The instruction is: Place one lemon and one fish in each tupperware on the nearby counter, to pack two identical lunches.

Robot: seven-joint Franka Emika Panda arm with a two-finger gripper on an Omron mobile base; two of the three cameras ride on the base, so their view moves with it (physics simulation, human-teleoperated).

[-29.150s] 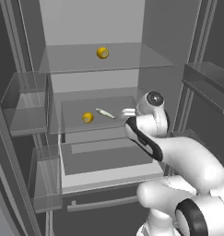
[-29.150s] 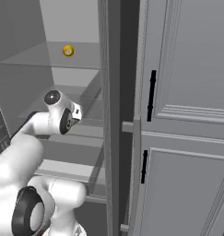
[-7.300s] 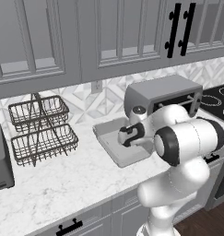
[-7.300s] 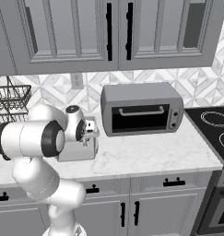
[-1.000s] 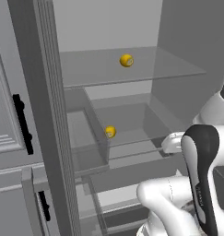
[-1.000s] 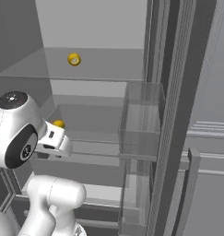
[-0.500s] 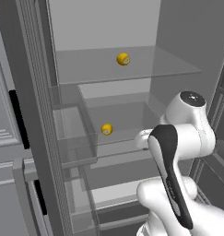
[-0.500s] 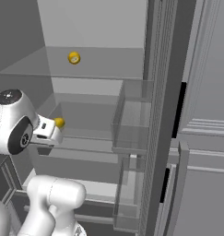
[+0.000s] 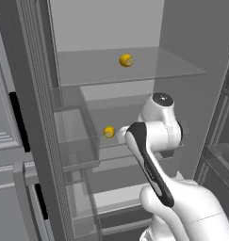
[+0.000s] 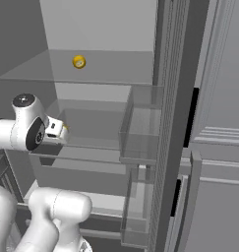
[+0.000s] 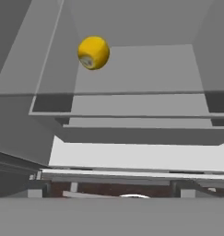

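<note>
Inside the open fridge, one lemon (image 9: 126, 60) (image 10: 79, 62) rests on the upper glass shelf. A second lemon (image 9: 109, 132) (image 11: 93, 52) lies on the lower shelf. My gripper (image 9: 119, 135) (image 10: 62, 131) hovers just right of this lower lemon, a short way from it, open and holding nothing. In the right base view the hand covers most of that lemon, leaving a yellow sliver (image 10: 66, 128). The fish, the tupperware and the counter are out of view.
Clear door bins (image 9: 76, 141) (image 10: 140, 138) hang on the open fridge doors to either side. A white drawer (image 9: 120, 195) sits under the lower shelf. Grey cabinet fronts with black handles (image 9: 18, 120) (image 10: 192, 115) flank the fridge.
The base has driven back from the counter to the fridge and now stands still. The arm has swung up to the lower shelf, and the hand now sits beside the lower lemon.
</note>
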